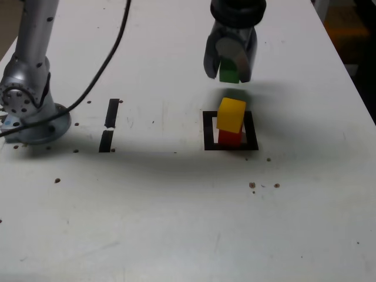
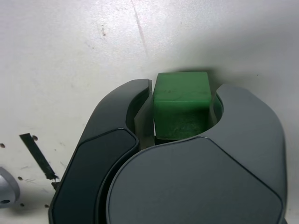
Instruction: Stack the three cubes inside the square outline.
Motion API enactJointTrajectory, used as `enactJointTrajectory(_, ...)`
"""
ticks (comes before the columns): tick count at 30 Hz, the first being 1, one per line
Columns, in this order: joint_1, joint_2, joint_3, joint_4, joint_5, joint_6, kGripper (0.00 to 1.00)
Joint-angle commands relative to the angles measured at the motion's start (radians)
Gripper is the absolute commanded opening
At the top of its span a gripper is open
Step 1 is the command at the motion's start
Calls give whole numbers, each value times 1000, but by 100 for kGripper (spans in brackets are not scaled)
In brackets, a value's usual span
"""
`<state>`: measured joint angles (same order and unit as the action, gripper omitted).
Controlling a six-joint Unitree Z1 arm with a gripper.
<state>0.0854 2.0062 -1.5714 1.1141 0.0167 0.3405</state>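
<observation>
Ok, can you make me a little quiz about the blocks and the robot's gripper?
1. True or false: the yellow cube sits on the red cube.
2. Which block is the gripper shut on? A red, B green, C yellow.
3. Fill in: the two stacked cubes stand inside the black ____ outline.

Key:
1. True.
2. B, the green cube, with a jaw on each side.
3. Square.

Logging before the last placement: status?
Gripper shut on green cube, above the table. Yellow cube sits skewed on red cube inside square outline. Nothing in the way.
</observation>
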Motion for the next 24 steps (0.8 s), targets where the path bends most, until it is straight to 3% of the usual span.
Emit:
enactJointTrajectory(1,4,-67,-9,21,20,-1,13)
enactJointTrajectory(5,-2,-168,-14,71,44,-12,12)
enactJointTrajectory(8,-21,-218,-42,145,31,-21,12)
enactJointTrajectory(13,-99,-232,-153,326,-27,-54,13)
enactJointTrajectory(17,-174,-219,-239,426,-82,-98,13)
enactJointTrajectory(24,-228,-151,-278,472,-148,-121,13)
